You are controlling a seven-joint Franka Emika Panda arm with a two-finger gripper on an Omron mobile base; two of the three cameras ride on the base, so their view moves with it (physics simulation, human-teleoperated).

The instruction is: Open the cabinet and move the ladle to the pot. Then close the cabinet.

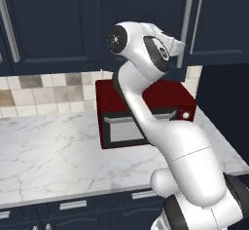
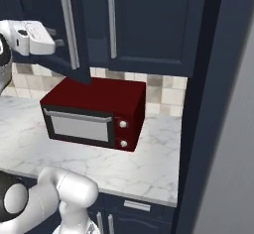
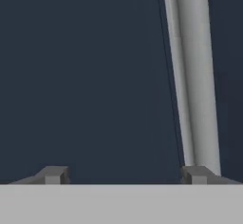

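Note:
The cabinet (image 2: 74,10) is a tall navy door with a long silver handle (image 2: 70,32) along its right edge. In the right base view its lower corner stands out a little from the cabinet front. My gripper (image 2: 59,43) is at handle height, just left of the bar; from the left base view it (image 1: 181,49) sits against the handle (image 1: 185,27). Seen from the hand, the navy door (image 3: 85,76) is very close. The gripper (image 3: 126,175) is open, and its right fingertip (image 3: 197,174) sits at the foot of the handle (image 3: 194,76). The ladle and the pot are out of view.
A dark red microwave (image 1: 146,112) (image 2: 94,111) stands on the marble counter (image 1: 48,151) right below the door. The twin door (image 2: 149,20), with its handle (image 2: 111,25) on the left edge, is beside it. A tall navy panel (image 2: 213,104) bounds the counter on the right.

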